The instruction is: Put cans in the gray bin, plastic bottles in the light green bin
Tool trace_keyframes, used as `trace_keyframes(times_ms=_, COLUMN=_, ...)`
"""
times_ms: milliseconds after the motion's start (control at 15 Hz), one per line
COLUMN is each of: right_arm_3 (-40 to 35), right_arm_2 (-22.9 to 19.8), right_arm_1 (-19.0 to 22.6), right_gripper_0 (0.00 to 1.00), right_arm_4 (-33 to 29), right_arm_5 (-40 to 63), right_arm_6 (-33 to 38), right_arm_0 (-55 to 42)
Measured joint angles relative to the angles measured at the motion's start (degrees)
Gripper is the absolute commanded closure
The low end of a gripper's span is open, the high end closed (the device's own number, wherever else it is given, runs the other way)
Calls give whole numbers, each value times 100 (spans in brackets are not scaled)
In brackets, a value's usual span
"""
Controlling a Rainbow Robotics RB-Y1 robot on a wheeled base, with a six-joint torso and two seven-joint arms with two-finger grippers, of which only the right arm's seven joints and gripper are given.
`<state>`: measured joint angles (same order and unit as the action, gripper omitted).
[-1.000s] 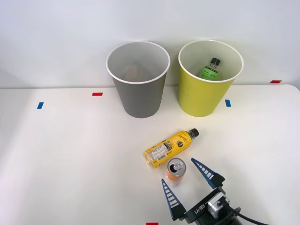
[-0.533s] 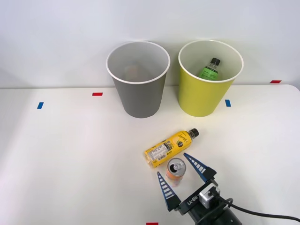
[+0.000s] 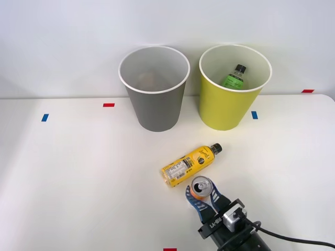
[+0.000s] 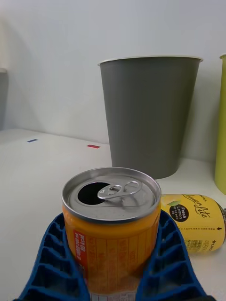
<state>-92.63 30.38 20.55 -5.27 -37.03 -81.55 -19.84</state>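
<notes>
Hand (image 3: 203, 197) clamped on upright orange can (image 3: 200, 188), yellow bottle (image 3: 189, 164) just beside, open table (image 3: 78, 172) leftward.

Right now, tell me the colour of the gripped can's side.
Orange; the can shows best in the right wrist view.

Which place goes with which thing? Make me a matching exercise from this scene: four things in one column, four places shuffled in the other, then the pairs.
Things
1. orange can
2. yellow bottle
3. green-label bottle
4. gray bin

Places
A. lying on its side on the table
B. inside the light green bin
C. upright between the fingers of the right end effector
D. standing on the table to the left of the light green bin

Pairs: 1-C, 2-A, 3-B, 4-D
</notes>
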Motion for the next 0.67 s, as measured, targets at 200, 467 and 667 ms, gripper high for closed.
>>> trace_keyframes(times_ms=200, right_arm_3=-431, right_arm_2=-1, right_arm_1=-14, right_gripper_0=100, right_arm_4=54, right_arm_5=61, right_arm_6=21, right_arm_0=-150)
trace_keyframes(times_ms=467, right_arm_3=-1931, right_arm_2=13, right_arm_1=145, right_gripper_0=100, right_arm_4=177, right_arm_5=1476, right_arm_6=127, right_arm_0=-255)
trace_keyframes(times_ms=667, right_arm_3=-2805, right_arm_2=91, right_arm_1=235, right_gripper_0=100, right_arm_4=688, right_arm_5=2197, right_arm_6=233, right_arm_0=-63)
